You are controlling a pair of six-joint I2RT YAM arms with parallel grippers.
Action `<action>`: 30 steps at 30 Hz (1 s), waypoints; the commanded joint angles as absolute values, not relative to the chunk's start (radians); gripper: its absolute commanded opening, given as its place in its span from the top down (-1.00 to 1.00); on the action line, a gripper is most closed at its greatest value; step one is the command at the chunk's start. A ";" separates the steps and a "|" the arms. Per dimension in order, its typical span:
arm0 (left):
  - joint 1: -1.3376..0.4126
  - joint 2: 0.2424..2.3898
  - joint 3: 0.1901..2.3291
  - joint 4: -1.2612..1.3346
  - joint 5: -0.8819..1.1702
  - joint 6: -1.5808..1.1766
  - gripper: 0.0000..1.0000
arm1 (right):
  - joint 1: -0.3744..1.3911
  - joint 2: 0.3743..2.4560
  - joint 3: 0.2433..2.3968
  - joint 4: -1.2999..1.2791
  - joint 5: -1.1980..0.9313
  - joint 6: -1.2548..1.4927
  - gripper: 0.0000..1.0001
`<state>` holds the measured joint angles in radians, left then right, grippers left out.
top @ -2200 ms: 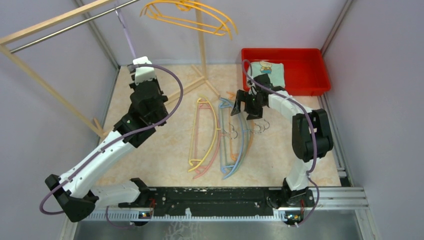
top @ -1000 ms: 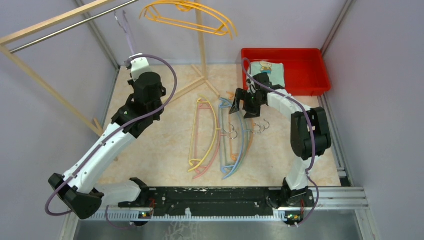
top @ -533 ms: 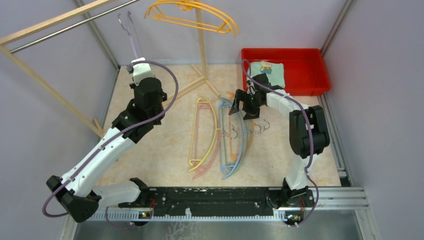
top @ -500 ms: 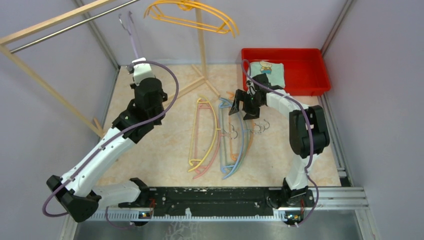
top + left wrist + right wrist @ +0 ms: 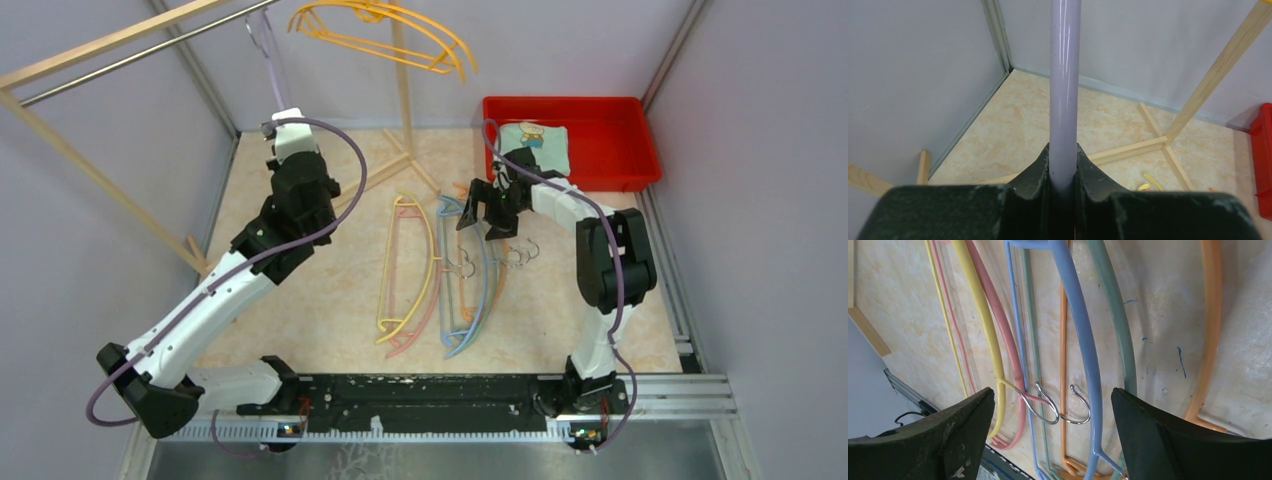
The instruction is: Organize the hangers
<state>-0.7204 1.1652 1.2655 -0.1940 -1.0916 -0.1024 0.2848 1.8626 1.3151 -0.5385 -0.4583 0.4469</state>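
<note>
Now left gripper (image 5: 1063, 172), clamping purple hanger (image 5: 1064, 75), has lifted its hook near the rail (image 5: 120, 62); hanging looks imminent. Right gripper (image 5: 1053, 415) gapes wide.

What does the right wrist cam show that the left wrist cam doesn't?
Right wrist only: the right gripper, open, over the blue hanger, green hanger, orange hanger, yellow hanger and pink hanger lying flat, with two metal hooks. Left wrist only: the left gripper shut on the purple hanger, plus the wooden rack base and a red bin edge. Both: the beige floor.
</note>
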 commanded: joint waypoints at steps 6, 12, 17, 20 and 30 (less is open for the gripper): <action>-0.665 1.168 1.334 -0.173 -1.095 -0.115 1.00 | 0.285 1.885 1.381 -0.506 -0.494 0.447 -0.70; -0.565 1.219 1.401 -0.325 -0.995 -0.233 1.00 | 0.285 1.890 1.385 -0.504 -0.506 0.454 -0.70; -0.525 1.259 1.415 -0.366 -0.917 -0.276 1.00 | 0.285 1.885 1.380 -0.508 -0.500 0.452 -0.70; -0.526 1.281 1.421 -0.375 -0.870 -0.285 1.00 | 0.285 1.884 1.372 -0.504 -0.496 0.453 -0.70; -0.531 1.420 1.540 -0.385 -0.663 -0.259 1.00 | 0.285 1.888 1.357 -0.482 -0.497 0.470 -0.70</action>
